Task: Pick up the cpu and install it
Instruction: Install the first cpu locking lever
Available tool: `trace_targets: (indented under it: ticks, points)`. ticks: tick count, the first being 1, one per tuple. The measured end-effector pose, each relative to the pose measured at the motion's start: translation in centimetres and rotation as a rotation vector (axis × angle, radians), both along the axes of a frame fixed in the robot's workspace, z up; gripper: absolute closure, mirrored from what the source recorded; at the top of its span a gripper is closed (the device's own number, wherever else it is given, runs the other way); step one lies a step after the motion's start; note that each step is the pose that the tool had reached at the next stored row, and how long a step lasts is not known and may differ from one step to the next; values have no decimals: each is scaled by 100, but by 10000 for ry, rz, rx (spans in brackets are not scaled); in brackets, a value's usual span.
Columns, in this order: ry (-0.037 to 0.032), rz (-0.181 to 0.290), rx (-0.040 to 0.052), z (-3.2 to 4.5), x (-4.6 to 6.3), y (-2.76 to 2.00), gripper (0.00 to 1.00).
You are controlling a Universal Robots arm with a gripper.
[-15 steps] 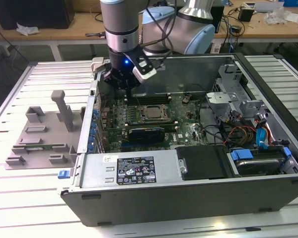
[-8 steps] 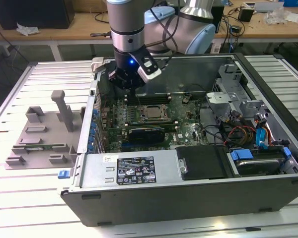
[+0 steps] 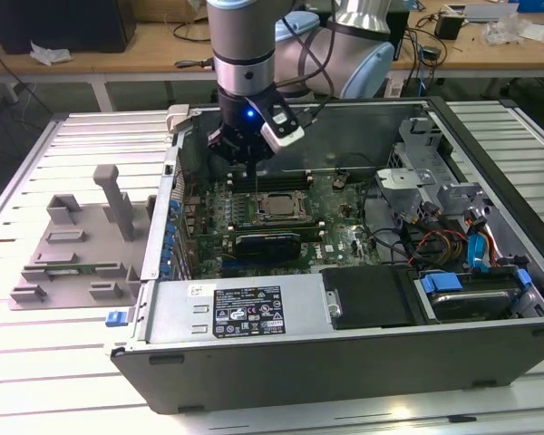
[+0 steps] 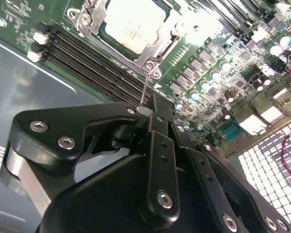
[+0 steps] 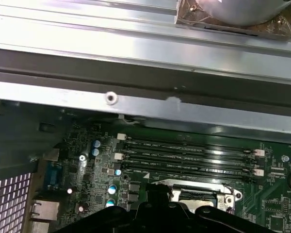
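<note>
One slip of the gripper (image 4: 144,109), fingers pinched on the thin socket lever (image 4: 144,90), could jar the seated cpu (image 4: 136,22).

Wrist views seemingly close over motherboard (image 4: 218,53) (image 5: 281,194)

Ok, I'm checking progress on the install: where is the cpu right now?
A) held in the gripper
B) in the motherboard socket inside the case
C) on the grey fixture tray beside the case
B: the cpu lies inside the metal frame of the socket on the motherboard.
</note>
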State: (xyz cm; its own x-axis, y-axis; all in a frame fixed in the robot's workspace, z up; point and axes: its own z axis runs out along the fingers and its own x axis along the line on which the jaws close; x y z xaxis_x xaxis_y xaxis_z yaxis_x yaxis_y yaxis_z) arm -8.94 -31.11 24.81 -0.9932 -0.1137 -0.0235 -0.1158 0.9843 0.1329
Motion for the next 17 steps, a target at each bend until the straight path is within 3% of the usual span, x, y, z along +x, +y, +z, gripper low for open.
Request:
trace_targets:
  ticks: [8,13,17]
  points:
    - [0,-134,0,-8,147,-9,89]
    - [1,-139,0,-18,169,-9,89]
    - [0,-140,-1,-47,281,-9,89]
